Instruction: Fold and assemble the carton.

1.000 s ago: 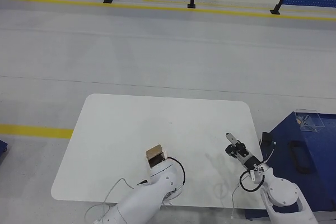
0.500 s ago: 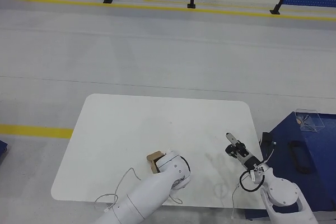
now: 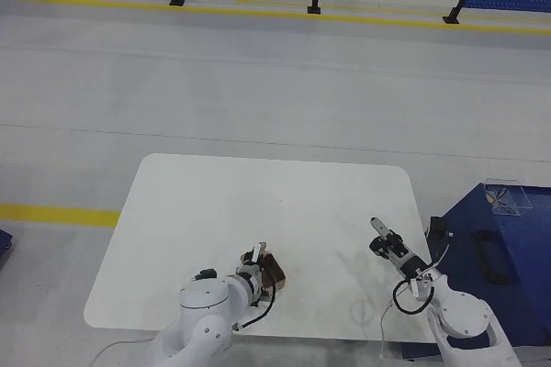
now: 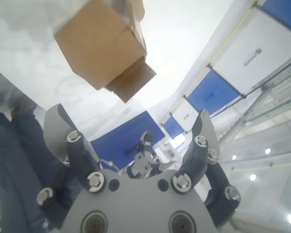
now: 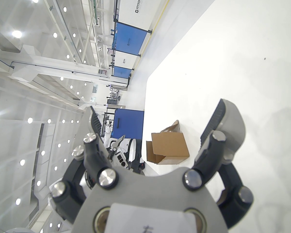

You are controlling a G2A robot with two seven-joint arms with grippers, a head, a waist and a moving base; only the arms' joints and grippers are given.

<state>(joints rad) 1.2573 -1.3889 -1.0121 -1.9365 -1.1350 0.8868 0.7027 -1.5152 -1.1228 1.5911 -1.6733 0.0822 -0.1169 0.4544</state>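
Drawn back off the part-folded carton (image 3: 270,269) on the desk (image 3: 257,193), left fingers (image 4: 59,124) and right fingers (image 5: 229,120) released, awaiting a flap-tucking regrasp.

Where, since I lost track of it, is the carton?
Top view: the carton lies near the robot-side edge of the table, beside the open left end effector.

Partly hidden carton (image 3: 275,272)
From the top view, cannot make out its flaps: too small, and partly covered by the left pincer (image 3: 259,258). In the left wrist view, cut off along one flap by the picture's edge. In the right wrist view, cannot see the far flaps whole, half tucked behind the box body.
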